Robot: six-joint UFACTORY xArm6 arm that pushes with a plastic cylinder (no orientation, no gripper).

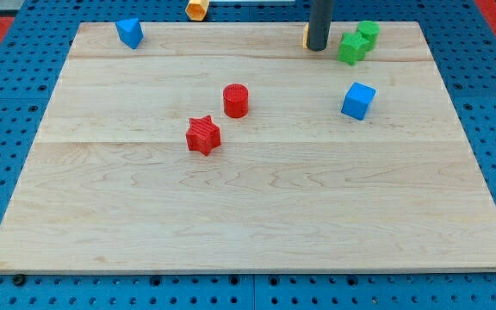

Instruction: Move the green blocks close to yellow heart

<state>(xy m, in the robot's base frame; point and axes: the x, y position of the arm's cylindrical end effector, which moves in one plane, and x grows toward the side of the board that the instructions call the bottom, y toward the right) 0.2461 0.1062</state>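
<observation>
Two green blocks touch each other near the view's top right: a green star-like block (350,48) and a green cylinder (368,33) just behind it. My tip (317,48) stands on the board just left of the green star, with a small gap. A yellow sliver (306,36) shows at the rod's left edge. The rod hides most of that block, so I cannot make out its shape.
A blue cube (358,101) lies below the green blocks. A red cylinder (236,100) and a red star (202,135) sit near the middle. A blue block (129,32) is at the top left. An orange-yellow block (197,9) lies beyond the wooden board's (248,224) top edge.
</observation>
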